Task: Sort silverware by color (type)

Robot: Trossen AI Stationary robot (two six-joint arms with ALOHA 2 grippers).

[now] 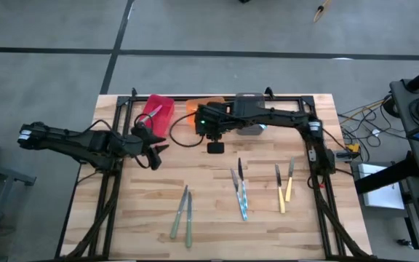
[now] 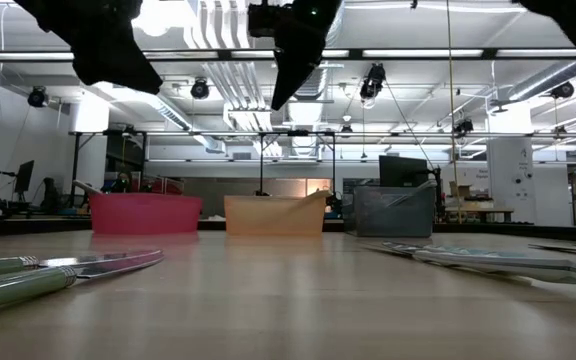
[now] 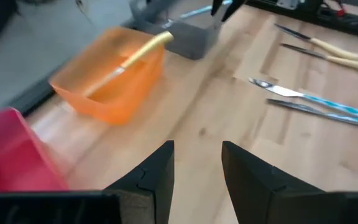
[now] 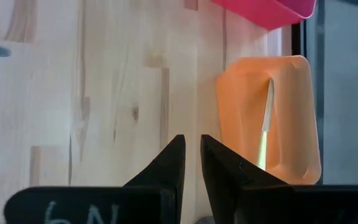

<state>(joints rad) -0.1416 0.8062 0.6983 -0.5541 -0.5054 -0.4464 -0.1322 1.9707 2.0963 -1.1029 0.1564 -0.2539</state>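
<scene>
On the wooden table lie two green-handled utensils (image 1: 182, 215), two blue-handled ones (image 1: 241, 196), and two yellow-handled ones (image 1: 284, 188). A yellow-handled utensil (image 4: 266, 121) leans inside the orange bin (image 4: 291, 112). A blue-handled one (image 3: 194, 10) sticks out of the grey bin (image 3: 188, 38). My left gripper (image 3: 197, 144) hangs open above the table near the red bin (image 1: 157, 109), holding nothing. My right gripper (image 4: 191, 138) hovers above the bare table just in front of the orange bin, with a narrow gap between its fingers and nothing in it.
The red, orange (image 1: 202, 106) and grey (image 1: 250, 128) bins stand in a row along the table's far edge; my right arm crosses over the grey one. A black frame (image 1: 313, 145) runs along the table's sides and back. Bare wood lies between the bins and the utensils.
</scene>
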